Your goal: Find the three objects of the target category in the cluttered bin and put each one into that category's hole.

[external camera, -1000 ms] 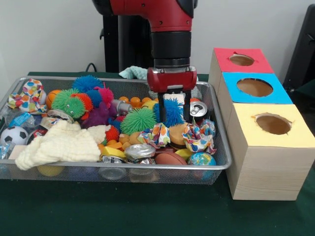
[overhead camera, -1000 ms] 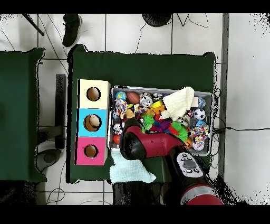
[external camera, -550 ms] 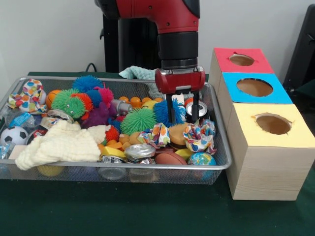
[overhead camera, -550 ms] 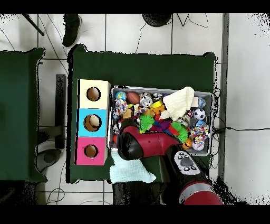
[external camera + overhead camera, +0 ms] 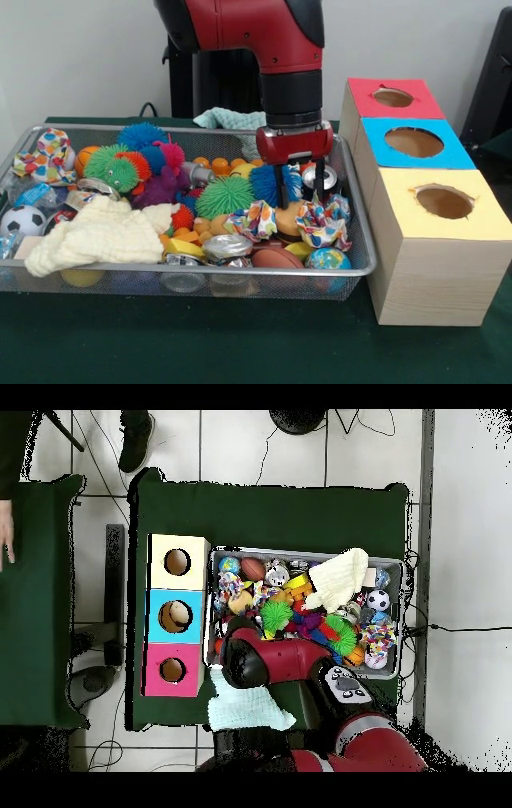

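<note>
I reckon the risk is snagging the blue spiky ball (image 5: 276, 182) or frilly cloth (image 5: 322, 222) vs the can (image 5: 322, 178), since they crowd it; claw (image 5: 300, 190) is spread, gripping nothing, fingers straddling the gap by the can; can lies at the bin's (image 5: 362, 256) far corner nearest the boxes (image 5: 436, 264), touching claw's box-side finger.

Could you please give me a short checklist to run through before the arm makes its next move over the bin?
1. Gripper inside the bin walls: ok.
2. Jaws open: ok.
3. Jaws straddling the can: cannot tell; blue spiky ball sits right beside.
4. Nothing held yet: ok.
5. Red, blue and yellow holes unblocked: ok.
6. Workspace free of people: not ok, a hand shows at the overhead view's edge.
</note>
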`<control>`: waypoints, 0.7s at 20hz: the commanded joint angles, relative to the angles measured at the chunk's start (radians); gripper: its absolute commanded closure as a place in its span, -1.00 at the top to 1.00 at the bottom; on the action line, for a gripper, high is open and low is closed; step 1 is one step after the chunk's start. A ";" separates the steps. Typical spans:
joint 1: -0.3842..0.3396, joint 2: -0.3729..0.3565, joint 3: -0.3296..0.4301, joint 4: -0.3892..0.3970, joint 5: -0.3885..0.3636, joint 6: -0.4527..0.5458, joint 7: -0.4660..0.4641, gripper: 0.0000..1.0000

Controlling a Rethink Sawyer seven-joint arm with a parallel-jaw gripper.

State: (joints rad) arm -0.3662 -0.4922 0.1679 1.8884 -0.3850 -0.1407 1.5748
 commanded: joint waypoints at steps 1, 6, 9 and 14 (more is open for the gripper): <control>0.017 0.056 -0.005 -0.112 -0.016 0.008 0.104 1.00; 0.024 0.034 -0.014 -0.106 -0.020 -0.019 0.112 1.00; 0.007 0.006 0.013 -0.088 -0.025 -0.027 0.121 1.00; 0.024 -0.038 0.000 -0.090 -0.009 0.019 0.112 1.00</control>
State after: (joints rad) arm -0.3475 -0.5090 0.1512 1.8796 -0.3852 -0.1403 1.5748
